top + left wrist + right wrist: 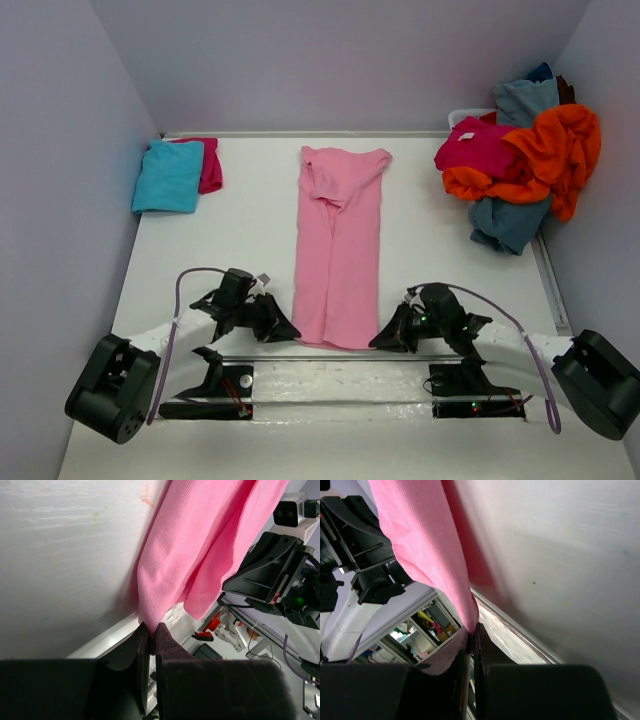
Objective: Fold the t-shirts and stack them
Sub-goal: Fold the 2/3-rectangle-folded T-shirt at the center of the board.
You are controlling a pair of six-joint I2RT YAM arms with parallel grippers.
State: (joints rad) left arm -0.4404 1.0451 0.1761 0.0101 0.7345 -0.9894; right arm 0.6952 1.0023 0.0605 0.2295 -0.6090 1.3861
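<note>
Down the middle of the white table [440,260] lies the light pink t-shirt [338,245], folded into a long narrow strip, collar end far and hem at the near edge. The left gripper [150,630] has its jaws pressed together on the hem's near left corner, and the right gripper [474,627] pinches the near right corner the same way, cloth caught right at the fingertips. Far left, a folded turquoise t-shirt [168,175] sits on a magenta t-shirt [209,165]. Far right, a tangled heap of shirts [560,150] shows orange, magenta and grey-blue.
</note>
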